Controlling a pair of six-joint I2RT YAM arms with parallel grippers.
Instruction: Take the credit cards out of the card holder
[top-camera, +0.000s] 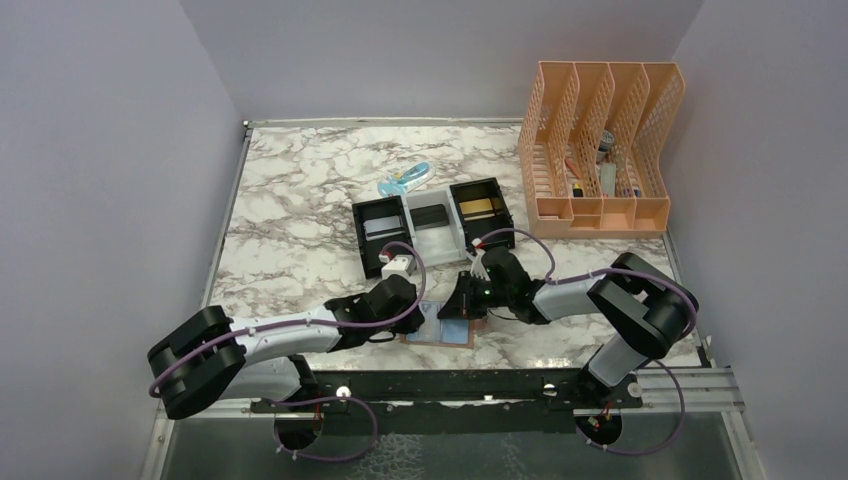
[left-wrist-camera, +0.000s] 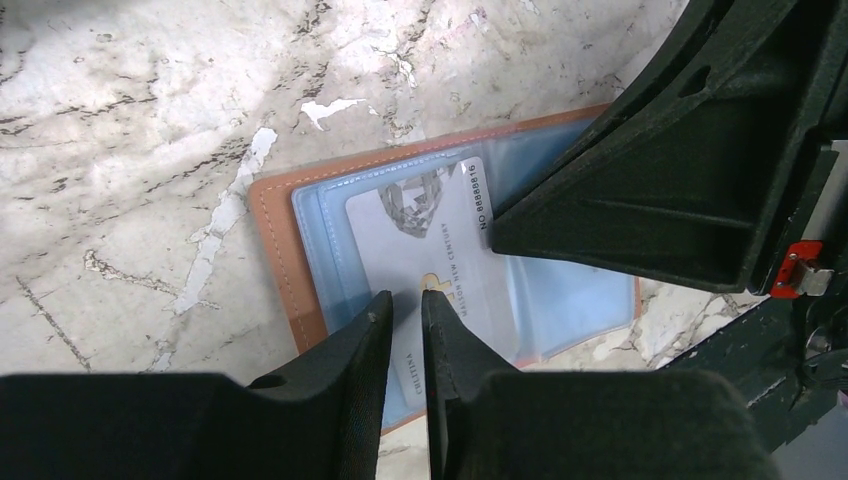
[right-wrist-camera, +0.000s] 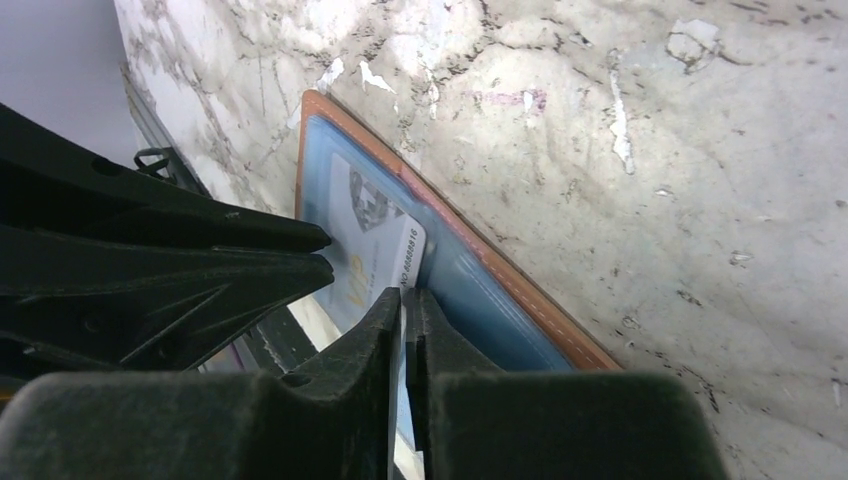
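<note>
Tan leather card holder (left-wrist-camera: 272, 250) lies open and flat on the marble table (left-wrist-camera: 120, 120), pale blue pockets up.

Left wrist view: a pale card (left-wrist-camera: 430, 235) with a diamond print and a number line lies at the blue pocket. We can't tell how far out of it the card is. Left gripper (left-wrist-camera: 405, 300) has its tips down over the card's face by the gold lettering. Its fingers stand a narrow slit apart, and we see nothing pinched between them.

Right wrist view: right gripper (right-wrist-camera: 403, 300) sits at the numbered end of the pale card. Its fingers are slightly open, with a thin pale strip in the slit between them, so it isn't clamped on the card's edge. The holder's tan rim runs diagonally behind the card, flat on the marble. The left gripper's black fingers fill the left of this view, just beside the right one.

Top view: the holder is near the front edge of the table between the two arms, mostly hidden under both grippers. Only some blue pocket and a tan strip show. Further back, well apart from it, is a black-and-white tray (top-camera: 361, 238) with three compartments:
- right: gold card (top-camera: 480, 207)
- middle: dark card (top-camera: 433, 216)
- left: greyish card (top-camera: 383, 228)

A pale blue item (top-camera: 405, 180) lies just behind the tray; we can't tell what it is. A peach file rack (top-camera: 600, 212) stands at the far right.
</note>
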